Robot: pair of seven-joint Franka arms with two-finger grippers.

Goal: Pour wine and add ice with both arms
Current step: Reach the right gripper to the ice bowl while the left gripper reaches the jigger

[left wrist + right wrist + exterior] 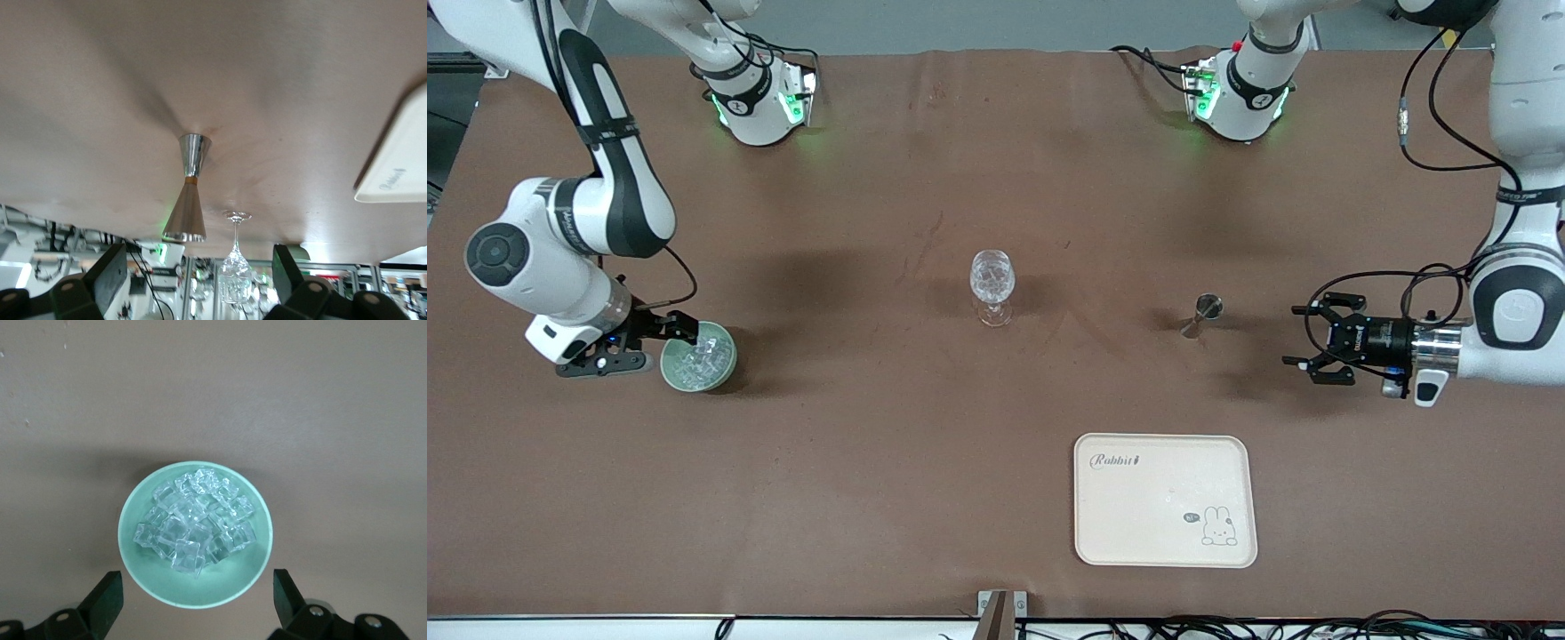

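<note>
A green bowl holding the ice stands toward the right arm's end of the table. My right gripper hangs open well above the table, a little to one side of the bowl. A clear wine glass stands at mid-table, glinting inside. Beside it, toward the left arm's end, is a silver hourglass-shaped jigger. My left gripper is raised and slanted, open, pointing at the jigger with a gap between them. The wine is out of view.
A cream tray with a rabbit print lies nearer to the front camera than the jigger. The brown table cover runs bare between the bowl, the glass and the tray.
</note>
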